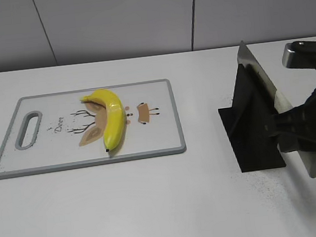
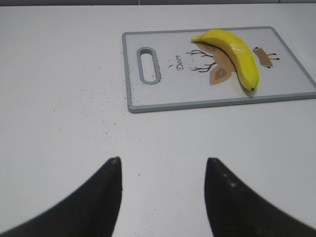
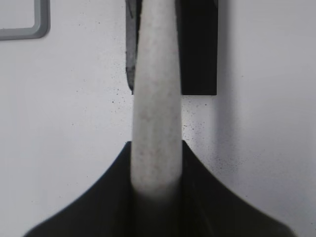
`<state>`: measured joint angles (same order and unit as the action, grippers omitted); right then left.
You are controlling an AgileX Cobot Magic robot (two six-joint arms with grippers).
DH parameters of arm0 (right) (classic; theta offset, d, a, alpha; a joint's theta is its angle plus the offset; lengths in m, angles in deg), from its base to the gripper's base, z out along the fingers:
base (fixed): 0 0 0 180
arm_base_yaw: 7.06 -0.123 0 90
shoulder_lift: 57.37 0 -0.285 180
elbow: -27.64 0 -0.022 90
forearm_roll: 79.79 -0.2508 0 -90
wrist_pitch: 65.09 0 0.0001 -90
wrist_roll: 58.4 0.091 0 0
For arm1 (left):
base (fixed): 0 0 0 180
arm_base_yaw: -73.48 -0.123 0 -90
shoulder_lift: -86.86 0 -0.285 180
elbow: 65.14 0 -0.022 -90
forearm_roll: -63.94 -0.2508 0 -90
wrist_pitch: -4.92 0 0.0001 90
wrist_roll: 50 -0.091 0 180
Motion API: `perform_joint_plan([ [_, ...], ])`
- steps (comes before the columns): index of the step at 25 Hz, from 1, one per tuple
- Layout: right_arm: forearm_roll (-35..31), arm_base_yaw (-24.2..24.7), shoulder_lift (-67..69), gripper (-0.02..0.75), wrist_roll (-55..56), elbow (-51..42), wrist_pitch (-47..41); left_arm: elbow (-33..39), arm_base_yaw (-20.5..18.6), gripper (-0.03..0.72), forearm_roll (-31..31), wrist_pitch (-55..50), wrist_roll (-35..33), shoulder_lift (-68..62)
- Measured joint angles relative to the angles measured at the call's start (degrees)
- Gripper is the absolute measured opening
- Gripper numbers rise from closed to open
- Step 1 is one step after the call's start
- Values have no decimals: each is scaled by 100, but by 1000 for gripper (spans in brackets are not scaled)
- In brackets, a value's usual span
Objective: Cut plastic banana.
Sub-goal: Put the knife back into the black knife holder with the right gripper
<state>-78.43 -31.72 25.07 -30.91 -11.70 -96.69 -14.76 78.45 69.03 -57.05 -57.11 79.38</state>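
Yellow and whole, the plastic banana [image 1: 111,119] lies on its side on the cutting board [image 1: 160,143], over the printed deer drawing, its dark tip pointing toward the board's near edge. We see no cut in it, but by our reading the task proper is nearly over: the slicing itself seems to be behind us.

What we do have is the knife [image 1: 276,111]. Our right gripper [image 3: 157,163] is clenched on its pale handle, as the right wrist view shows plainly, with the handle running up between the two dark fingers. The blade stands at the black knife holder [image 1: 250,126], and we cannot tell whether it is seated in the slot or not yet all the way in. The holder sits on the white table [image 1: 156,209] well to the right of the board, with bare table between them.

So the banana lies well apart from our knife hand, off to the left across that gap. We judge that we next let go of the knife and leave it in the holder.

Our left gripper [image 2: 163,168] hangs released, its fingers spread wide with nothing between them, above bare table on the near side of the board. The banana sits ahead of it and to its right, near but not touched.
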Motion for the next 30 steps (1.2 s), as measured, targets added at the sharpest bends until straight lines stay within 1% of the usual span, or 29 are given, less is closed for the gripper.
perform_joint_plan([
  [2,0,0,0,162,5,0,6,0,0,526,0,0,0,0],
  [3,6,0,0,180,5,0,19,0,0,526,0,0,0,0],
  [5,17,0,0,281,16,0,76,0,0,526,0,0,0,0],
  [8,36,0,0,501,23,19,88,0,0,526,0,0,0,0],
  [10,36,0,4,590,23,136,68,0,0,526,0,0,0,0],
  [11,38,0,4,614,23,239,19,0,0,526,0,0,0,0],
  [15,43,0,11,638,-335,884,-440,0,0,526,0,0,0,0],
  [22,60,0,-50,635,-1886,2269,-1837,0,0,526,0,0,0,0],
  [26,-8,0,-514,629,-2835,2415,-2360,0,0,526,0,0,0,0],
  [30,-354,0,-1300,622,-3501,2306,-2768,0,0,526,0,0,5,0],
])
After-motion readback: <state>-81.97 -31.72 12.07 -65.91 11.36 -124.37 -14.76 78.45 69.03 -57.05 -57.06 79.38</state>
